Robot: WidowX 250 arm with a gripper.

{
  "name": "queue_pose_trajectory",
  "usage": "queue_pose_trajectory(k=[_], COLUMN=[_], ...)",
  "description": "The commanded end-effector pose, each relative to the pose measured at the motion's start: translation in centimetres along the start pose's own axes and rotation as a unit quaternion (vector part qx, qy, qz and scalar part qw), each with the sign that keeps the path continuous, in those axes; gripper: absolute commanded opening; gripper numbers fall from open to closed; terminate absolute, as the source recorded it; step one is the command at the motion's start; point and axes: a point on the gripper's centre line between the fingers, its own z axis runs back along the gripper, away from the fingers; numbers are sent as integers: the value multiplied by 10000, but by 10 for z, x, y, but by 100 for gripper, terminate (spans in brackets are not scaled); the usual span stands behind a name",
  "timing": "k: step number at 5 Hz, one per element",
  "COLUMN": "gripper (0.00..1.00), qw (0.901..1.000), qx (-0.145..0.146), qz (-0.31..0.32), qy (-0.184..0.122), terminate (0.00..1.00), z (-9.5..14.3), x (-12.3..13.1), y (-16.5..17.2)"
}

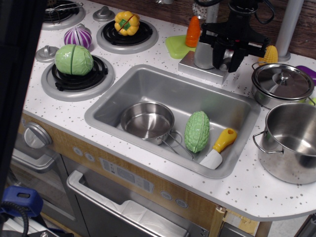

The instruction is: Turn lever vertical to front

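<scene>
The grey faucet body [203,51] stands on its base plate behind the sink [148,81]. The rounded hub [225,54] on the faucet's right side shows between my fingers. The slim lever rod itself is hidden behind the black gripper body. My gripper [225,62] hangs down over the hub. One finger [217,58] is to its left and the other to its right. The fingers stand apart and I cannot tell whether they touch the hub.
The sink holds a small steel pan [147,121], a green bumpy gourd [197,131] and a yellow-handled spatula [219,146]. A lidded pot [282,83] and an open pot [291,140] stand on the right. An orange carrot [193,31], corn [269,54] and stove vegetables are around.
</scene>
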Motion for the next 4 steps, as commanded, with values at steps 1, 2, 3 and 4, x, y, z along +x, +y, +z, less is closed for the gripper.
queue_pose_trajectory(k=[1,2,3,4], gripper=[0,100,100,100], qw=[9992,9992,9994,9972], qx=[-265,-277,31,514], qz=[-3,-37,-104,-202], qy=[-299,-302,-322,-502], terminate=[0,0,0,0], z=[15,12,28,44], x=[2,3,5,2], y=[-10,-9,-7,-3])
